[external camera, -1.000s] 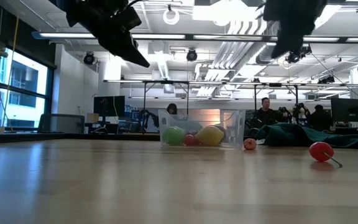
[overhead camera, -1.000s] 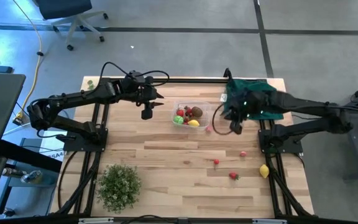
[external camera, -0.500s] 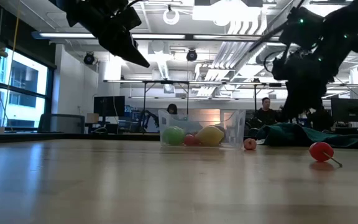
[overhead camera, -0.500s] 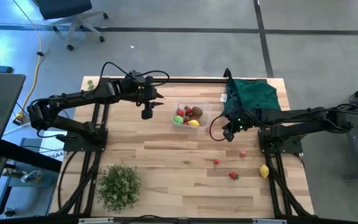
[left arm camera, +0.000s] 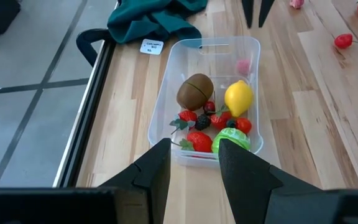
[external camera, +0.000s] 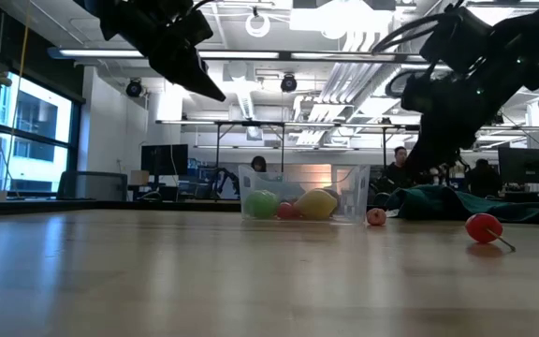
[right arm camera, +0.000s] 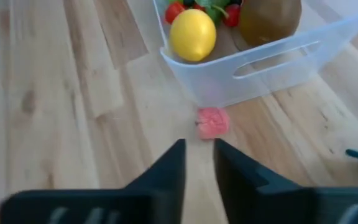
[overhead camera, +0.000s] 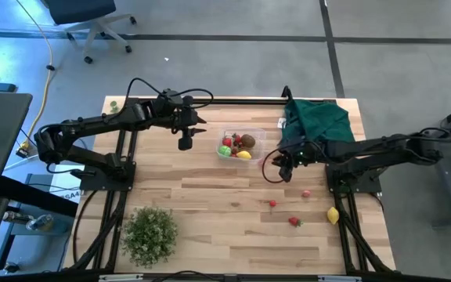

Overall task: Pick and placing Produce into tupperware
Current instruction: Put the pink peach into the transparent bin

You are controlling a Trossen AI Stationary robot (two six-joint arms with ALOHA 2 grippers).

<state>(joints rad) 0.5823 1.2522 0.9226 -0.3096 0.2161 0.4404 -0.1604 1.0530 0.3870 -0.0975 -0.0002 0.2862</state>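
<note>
The clear tupperware point(overhead camera: 241, 146) stands on the table's far middle and holds a lemon point(right arm camera: 192, 34), a kiwi point(left arm camera: 195, 91), a green ball point(left arm camera: 231, 140) and small red fruits. A small pink fruit point(right arm camera: 212, 122) lies on the wood beside the tub's near right corner. My right gripper point(right arm camera: 199, 149) hovers low just short of that fruit, slightly open, with nothing between its fingers. My left gripper point(left arm camera: 194, 155) hangs above the table to the left of the tub, open and holding nothing.
Loose red fruits point(overhead camera: 306, 193) point(overhead camera: 272, 204) point(overhead camera: 294, 222) and a lemon point(overhead camera: 333, 215) lie on the near right of the table. A dark green cloth point(overhead camera: 317, 121) is heaped at the far right corner. A bushy green plant point(overhead camera: 150, 233) stands near left.
My right gripper has dropped from high above the table to just over it, drifting slightly toward the table's left, and now hangs close to the pink fruit by the tub. The left arm and the fruits have kept still.
</note>
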